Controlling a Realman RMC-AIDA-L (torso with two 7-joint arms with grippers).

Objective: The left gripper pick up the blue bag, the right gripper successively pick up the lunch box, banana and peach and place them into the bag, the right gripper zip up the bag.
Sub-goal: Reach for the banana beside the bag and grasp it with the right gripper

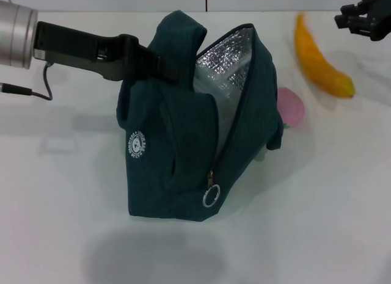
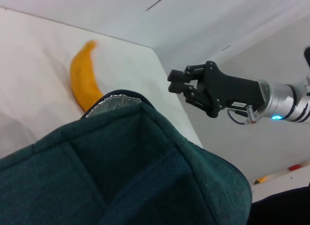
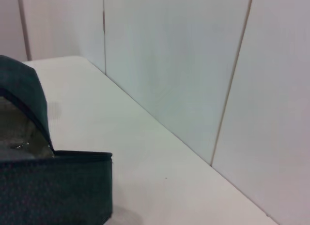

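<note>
The blue bag hangs tilted above the white table, its zipper open and the silver foil lining showing. My left gripper is shut on the bag's handle near its top. To the right of the bag, the banana lies on the table. The pink peach sits just behind the bag's right side, partly hidden. My right gripper hovers at the far right, above the banana's far end, its fingers partly open and holding nothing. The left wrist view shows the right gripper, the banana and the bag. The lunch box is hidden.
The bag's metal ring pull hangs at the near end of the zipper. A black cable trails from the left arm. White wall panels stand behind the table's far edge.
</note>
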